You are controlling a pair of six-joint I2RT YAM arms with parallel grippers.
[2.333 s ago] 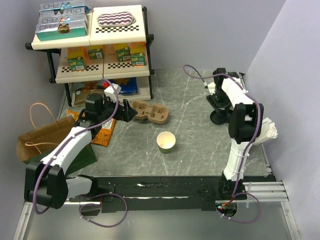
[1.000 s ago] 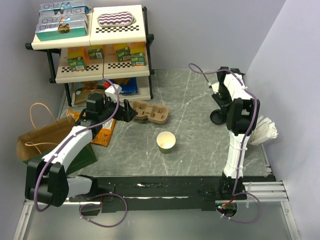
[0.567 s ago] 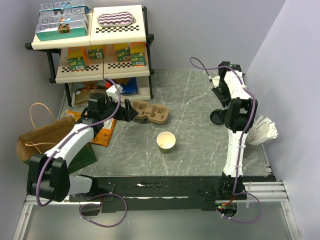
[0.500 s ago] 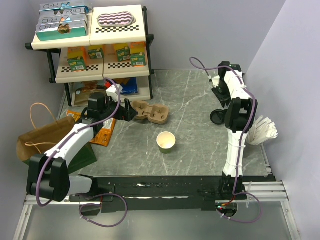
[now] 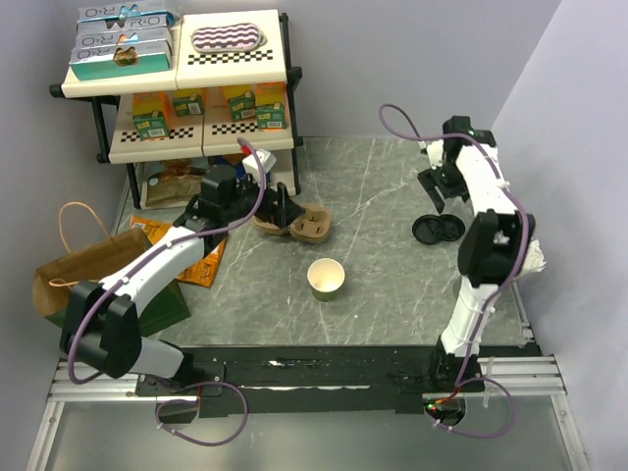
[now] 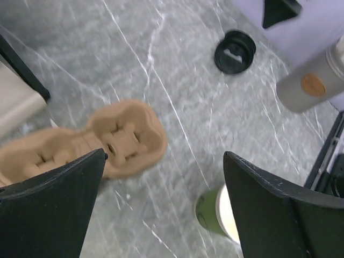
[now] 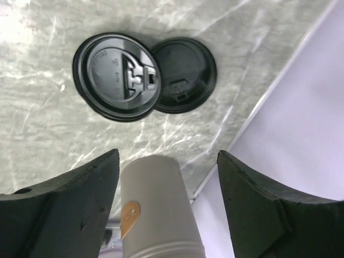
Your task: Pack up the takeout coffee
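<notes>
The takeout coffee (image 5: 326, 278) is a small green cup with a cream inside, standing upright and lidless at mid-table; the left wrist view catches its edge (image 6: 214, 210). Two round black lids (image 5: 437, 229) lie flat side by side at the right (image 7: 117, 75). My left gripper (image 5: 285, 206) hovers open over the brown pulp carrier (image 5: 299, 222), holding nothing (image 6: 164, 156). My right gripper (image 5: 439, 191) hangs open behind the lids. In its wrist view (image 7: 167, 153) a grey canister shows between the fingers with a gap on either side.
A brown paper bag (image 5: 83, 265) lies open at the left, with an orange packet (image 5: 206, 263) beside it. A three-tier shelf (image 5: 191, 88) of boxes stands at the back left. The right wall (image 5: 579, 196) is close behind the lids.
My left gripper has swung right, from beside the carrier to over it. My right jaws have opened wider and that arm has shifted back and right, uncovering the two lids.
</notes>
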